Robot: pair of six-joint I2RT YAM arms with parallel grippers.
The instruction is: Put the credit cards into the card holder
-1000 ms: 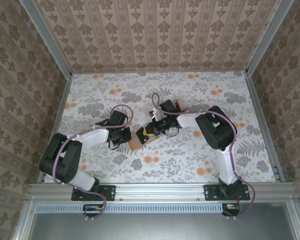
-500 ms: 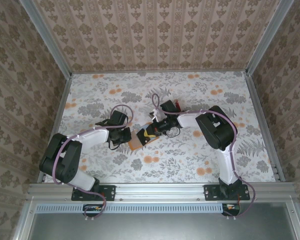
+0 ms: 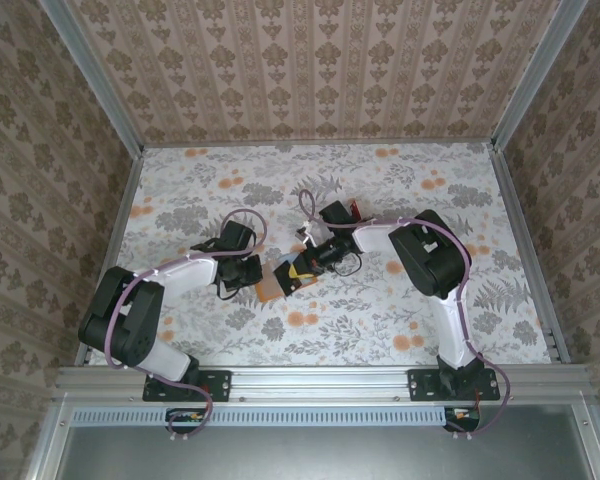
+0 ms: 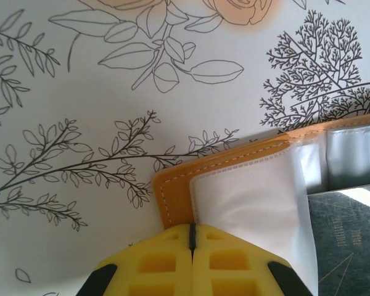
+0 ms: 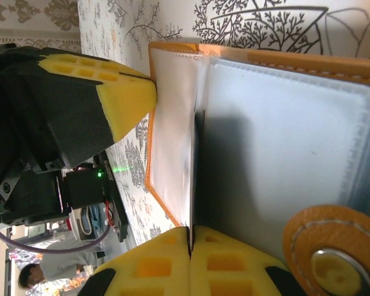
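Observation:
The orange card holder [image 3: 271,289] lies open on the flowered table [image 3: 400,180] between the two grippers, its clear sleeves [image 4: 253,203] facing up. My left gripper [image 4: 192,227] is shut, its yellow tips resting on the holder's [image 4: 172,197] near corner; whether they pinch it I cannot tell. My right gripper [image 5: 190,229] is shut on a thin dark credit card [image 5: 193,172], seen edge-on, its far end at a sleeve of the holder [image 5: 283,123]. The same card [image 4: 351,246] lies over the holder's right part. From above, the left gripper [image 3: 259,272] and right gripper [image 3: 298,268] flank the holder.
The holder's orange snap tab [image 5: 333,259] lies right beside my right fingers. A small red object [image 3: 355,208] sits behind the right wrist, partly hidden. Patterned walls [image 3: 310,70] close the table on three sides, with bare surface to the back and right.
The right gripper has shifted slightly with the card, and the holder has stayed in place. The left arm has stayed put.

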